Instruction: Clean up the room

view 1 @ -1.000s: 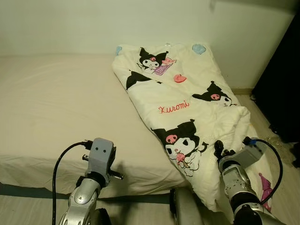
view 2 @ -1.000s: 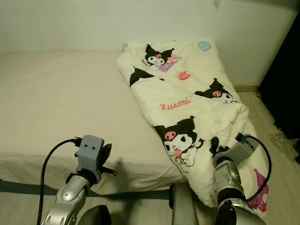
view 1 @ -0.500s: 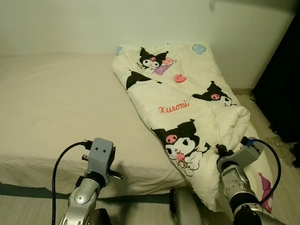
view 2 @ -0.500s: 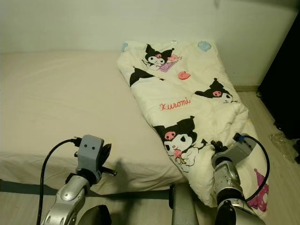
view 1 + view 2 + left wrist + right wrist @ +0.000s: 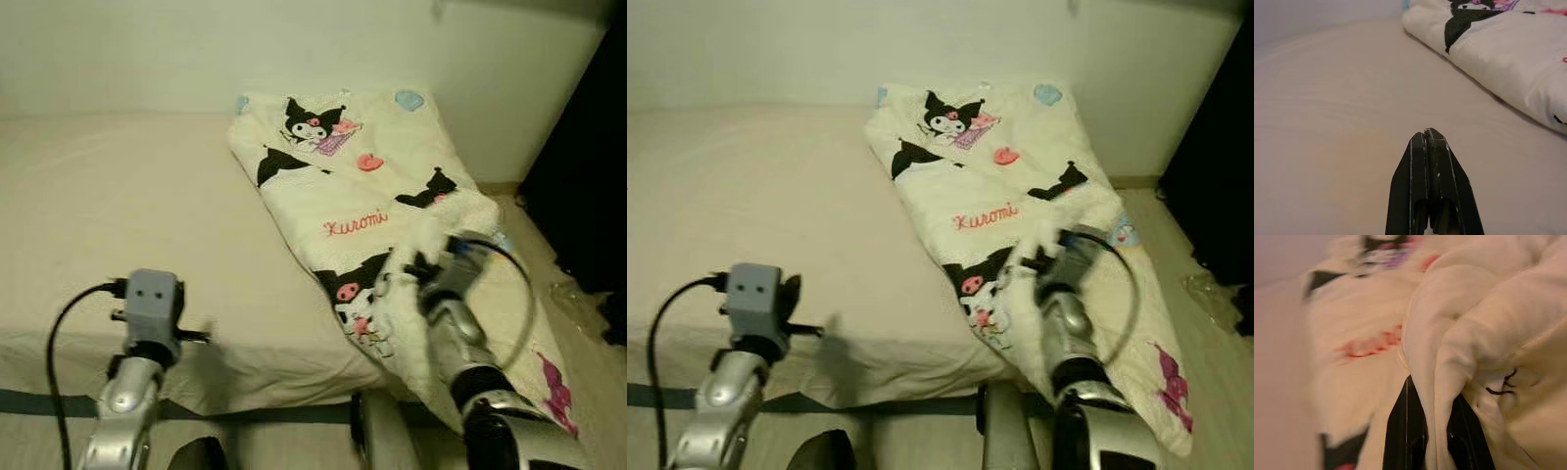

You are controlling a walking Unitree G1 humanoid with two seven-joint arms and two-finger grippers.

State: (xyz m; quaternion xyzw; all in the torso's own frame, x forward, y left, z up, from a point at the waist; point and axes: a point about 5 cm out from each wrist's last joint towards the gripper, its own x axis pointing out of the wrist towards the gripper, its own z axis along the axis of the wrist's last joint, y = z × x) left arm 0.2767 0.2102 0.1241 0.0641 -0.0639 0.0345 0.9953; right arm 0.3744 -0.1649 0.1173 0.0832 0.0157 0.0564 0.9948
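Home bedroom, likely: bed [image 5: 118,225] against wall, cartoon-print quilt [image 5: 382,196] draped over it.

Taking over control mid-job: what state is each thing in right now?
Quilt: folded lengthwise along the bed's right side, a fold bunched up in the right gripper.
Bed: bare sheet, lightly wrinkled.
Right gripper: shut on quilt.
Left gripper: shut, empty, above the bed.

Two silver jointed arms, grey boxy wrist camera on each, with two small dots on the left one, looping black cables, left claw [image 5: 1431,147] with long tapered glossy black fingers, right claw [image 5: 1437,431] fingers likewise black
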